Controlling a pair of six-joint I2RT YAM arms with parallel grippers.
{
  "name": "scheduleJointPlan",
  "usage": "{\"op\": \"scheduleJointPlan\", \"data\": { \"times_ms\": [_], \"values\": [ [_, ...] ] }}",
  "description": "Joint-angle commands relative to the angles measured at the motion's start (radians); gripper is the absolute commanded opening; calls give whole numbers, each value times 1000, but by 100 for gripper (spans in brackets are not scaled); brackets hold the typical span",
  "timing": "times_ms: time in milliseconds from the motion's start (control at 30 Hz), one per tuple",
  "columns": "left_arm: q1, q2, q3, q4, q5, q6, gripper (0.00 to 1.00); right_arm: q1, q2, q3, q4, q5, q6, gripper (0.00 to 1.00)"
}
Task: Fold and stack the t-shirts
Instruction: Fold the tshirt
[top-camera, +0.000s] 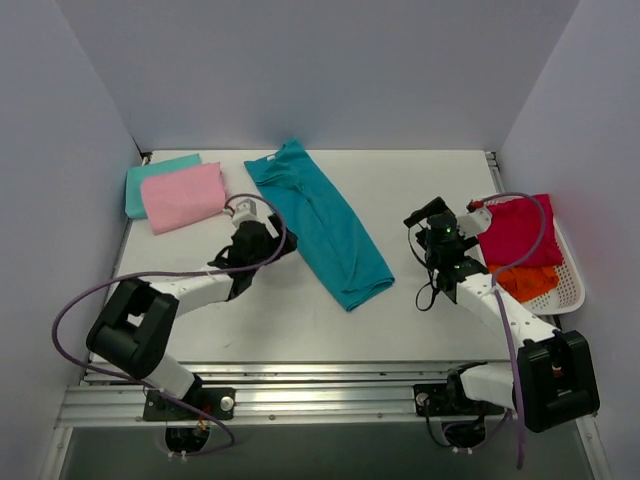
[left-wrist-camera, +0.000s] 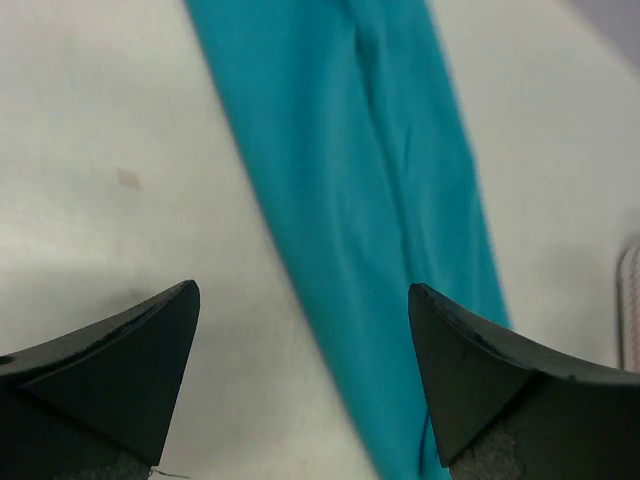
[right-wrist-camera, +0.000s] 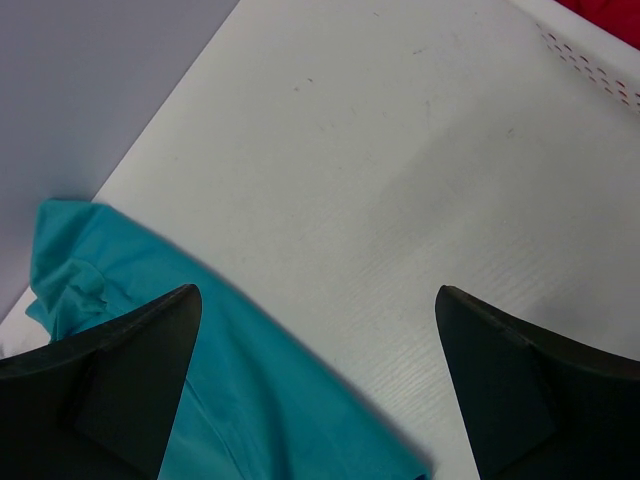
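A deep teal t-shirt (top-camera: 325, 225) lies across the middle of the table as a long folded strip, running from the back toward the front right. My left gripper (top-camera: 278, 243) hangs open just beside its left edge. In the left wrist view the teal t-shirt (left-wrist-camera: 380, 200) stretches ahead between and past the open left gripper (left-wrist-camera: 303, 290). My right gripper (top-camera: 422, 214) stands open to the right of the strip, holding nothing. In the right wrist view the right gripper (right-wrist-camera: 317, 290) hovers over bare table with the teal t-shirt (right-wrist-camera: 230, 400) at lower left. A folded pink t-shirt (top-camera: 183, 196) rests on a pale aqua one (top-camera: 150, 175) at the back left.
A white lattice basket (top-camera: 570, 285) sits at the right edge and holds a crimson t-shirt (top-camera: 515, 230) and an orange one (top-camera: 527, 281). Its rim, the basket (right-wrist-camera: 590, 50), shows at upper right in the right wrist view. Grey walls enclose the table on three sides.
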Motion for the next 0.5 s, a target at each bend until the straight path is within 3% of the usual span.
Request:
{"op": "scheduleJointPlan", "data": {
  "times_ms": [0, 467],
  "values": [
    [-89, 23, -71, 104, 39, -166, 94, 14, -39, -8, -25, 46, -20, 100],
    [-310, 328, 18, 287, 279, -359, 94, 54, -51, -25, -63, 75, -8, 100]
  ]
}}
